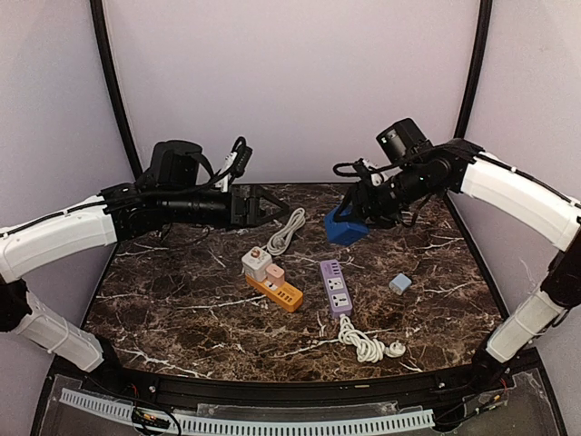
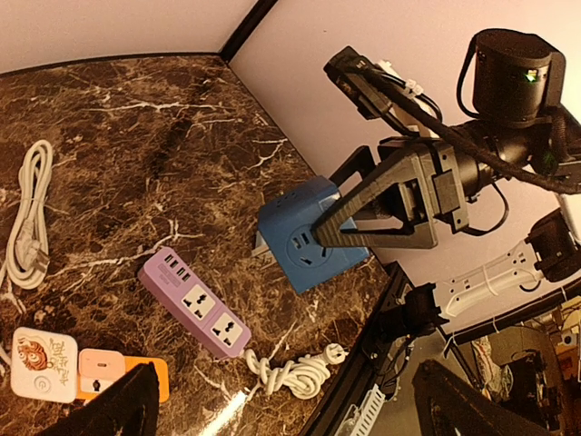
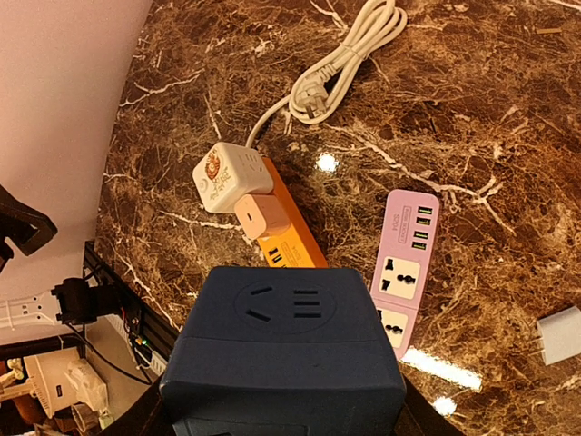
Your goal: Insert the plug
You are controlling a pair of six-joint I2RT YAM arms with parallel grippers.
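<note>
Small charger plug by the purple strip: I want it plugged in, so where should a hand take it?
Grip the small charger plug across its flat side faces, coming from above: it lies alone on the table, clear of the purple strip.

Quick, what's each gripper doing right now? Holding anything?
Left gripper: open, holding nothing.
Right gripper: closed on the blue socket cube.
</note>
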